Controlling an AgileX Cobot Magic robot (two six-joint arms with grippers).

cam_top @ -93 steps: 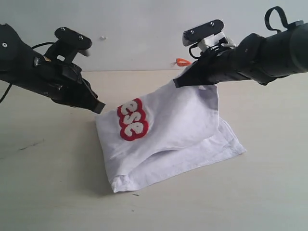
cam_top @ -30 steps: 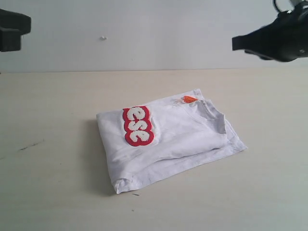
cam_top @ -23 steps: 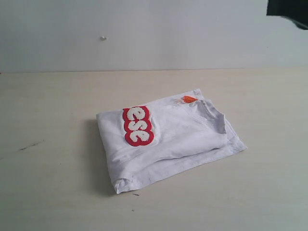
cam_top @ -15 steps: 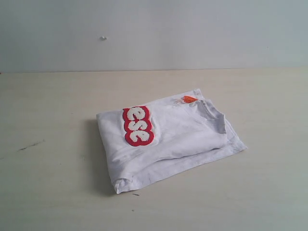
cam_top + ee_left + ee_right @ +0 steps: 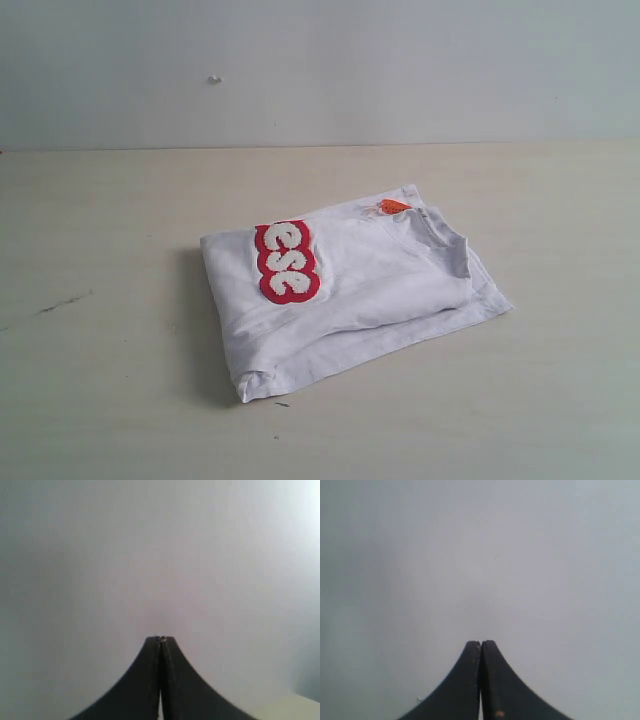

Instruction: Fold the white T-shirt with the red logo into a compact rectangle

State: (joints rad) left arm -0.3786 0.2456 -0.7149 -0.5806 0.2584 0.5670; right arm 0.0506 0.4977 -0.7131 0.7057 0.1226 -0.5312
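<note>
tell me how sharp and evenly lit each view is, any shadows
Exterior view: soft even light, T-shirt sharp, faint shadow on the table along its left edge. Left wrist view: shut left gripper a dark soft-edged silhouette on blank grey. Right wrist view: right gripper likewise.

Only readable text: fuzzy white letters "ese" on the red logo [image 5: 287, 262], a patch on the top layer of the folded white T-shirt [image 5: 380, 280], near the shirt's left end in the exterior view. The letters are stacked one above another and lie sideways. The orange tag [image 5: 394, 206] at the shirt's far edge possibly carries print, too small to read. Wrist views: no text.
</note>
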